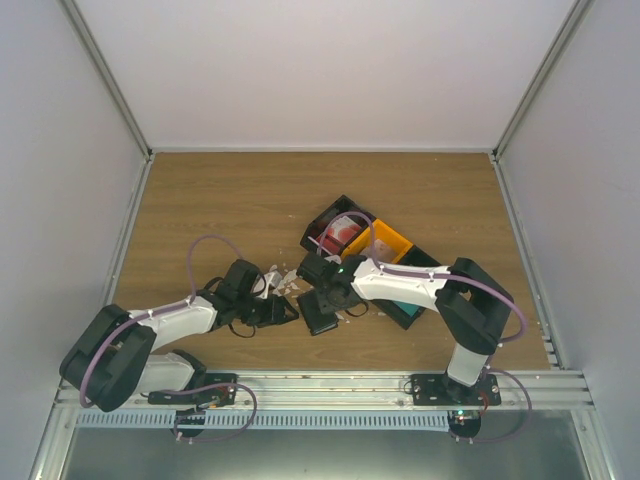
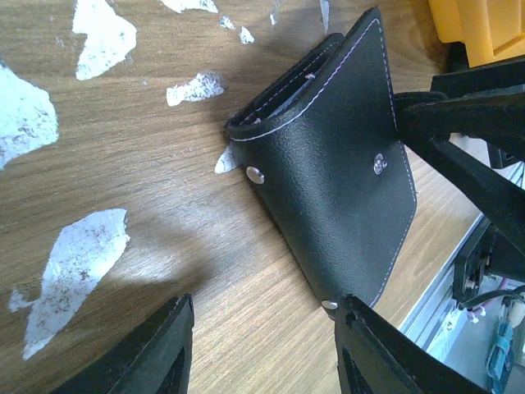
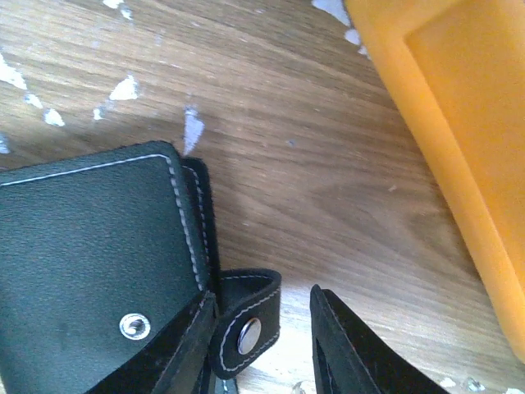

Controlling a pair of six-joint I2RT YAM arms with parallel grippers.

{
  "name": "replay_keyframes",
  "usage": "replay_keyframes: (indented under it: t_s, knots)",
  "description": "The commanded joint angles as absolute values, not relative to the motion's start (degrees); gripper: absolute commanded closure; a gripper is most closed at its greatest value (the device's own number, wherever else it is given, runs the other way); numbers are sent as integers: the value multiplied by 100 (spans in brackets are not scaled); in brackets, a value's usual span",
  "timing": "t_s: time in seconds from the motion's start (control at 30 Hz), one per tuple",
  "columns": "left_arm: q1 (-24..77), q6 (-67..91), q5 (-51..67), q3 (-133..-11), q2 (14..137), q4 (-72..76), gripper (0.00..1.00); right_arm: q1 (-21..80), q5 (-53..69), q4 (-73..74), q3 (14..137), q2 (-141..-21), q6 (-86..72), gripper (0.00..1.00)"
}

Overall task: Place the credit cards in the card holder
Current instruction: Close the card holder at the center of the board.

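In the right wrist view we see the right gripper (image 3: 262, 305) with its two fingers apart and low over the table (image 3: 312, 164). The small strap (image 3: 246, 324) of the card holder (image 3: 82, 263), with a metal snap on it, lies between them. The strap touches the left-side finger, and a gap of bare wood shows before the other finger, so nothing is clamped. The card holder is black with pale stitching, and it lies folded on the wood near the middle of the table. Just beside it, on the far right, stands the orange bin (image 3: 459, 139). The left gripper (image 2: 264, 305) is also spread wide and holds nothing. Its fingers stand just to the left of the holder. Around the holder, white scraps (image 2: 78, 263) are scattered on the wood. From the top camera we see both grippers meeting at the holder. Red-and-white packages lie inside the black bin (image 1: 318, 228) next to the orange one, well apart from the holder.
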State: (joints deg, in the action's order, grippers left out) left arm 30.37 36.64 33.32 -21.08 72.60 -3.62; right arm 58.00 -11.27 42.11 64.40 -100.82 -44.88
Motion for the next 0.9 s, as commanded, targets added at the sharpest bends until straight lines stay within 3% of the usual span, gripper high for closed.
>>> replay_keyframes:
  t_s: [0.0, 0.57, 0.7, 0.87]
  knots:
    - [3050, 3653, 3282, -1998, 7176, -55, 50, 5862, -1453, 4616, 6637, -10099, -4762, 69]
    - [3050, 3665, 3312, -1951, 7242, -13, 51, 5862, -1304, 4426, 6702, -10060, -4780, 89]
    - [3050, 3675, 3306, -1934, 7242, -17, 51, 5862, -1233, 4346, 6663, -9999, -4767, 89]
    - [3050, 3683, 3320, -1934, 7268, -18, 51, 5862, -1223, 4337, 6662, -9941, -4763, 80]
